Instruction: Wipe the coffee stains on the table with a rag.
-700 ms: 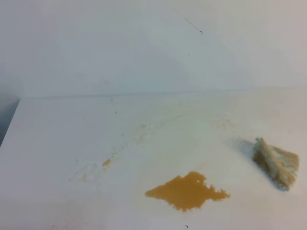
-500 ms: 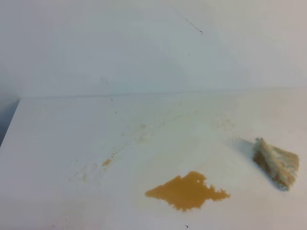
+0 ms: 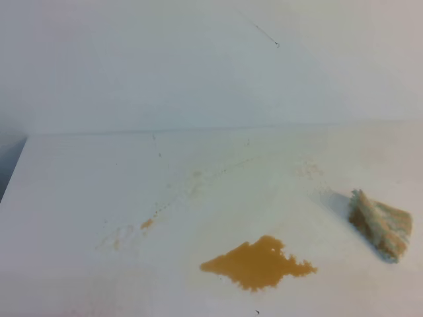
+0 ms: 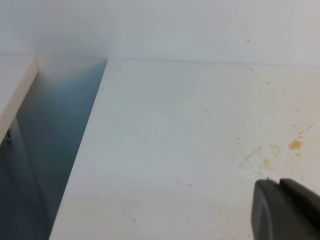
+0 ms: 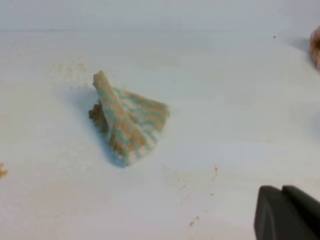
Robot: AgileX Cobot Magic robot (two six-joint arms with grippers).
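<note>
The coffee stains [image 3: 258, 264] form one amber-brown blotch with jagged edges at the front middle of the white table [image 3: 86, 198]. The rag [image 3: 381, 226], a tan wedge with blue-green streaks, lies to the right of the blotch and apart from it. It also shows in the right wrist view [image 5: 131, 124], ahead and left of my right gripper [image 5: 281, 190], which is well short of it with its dark fingers together and empty. My left gripper [image 4: 279, 183] hovers over bare table at the left, fingers together and empty. Neither gripper shows in the exterior view.
Faint brownish specks [image 3: 147, 224] trail across the table left of the blotch and show in the left wrist view [image 4: 261, 158]. The table's left edge [image 4: 85, 135] drops into a dark gap. A pinkish object [image 5: 316, 46] sits at the right edge of the right wrist view. A white wall stands behind the table.
</note>
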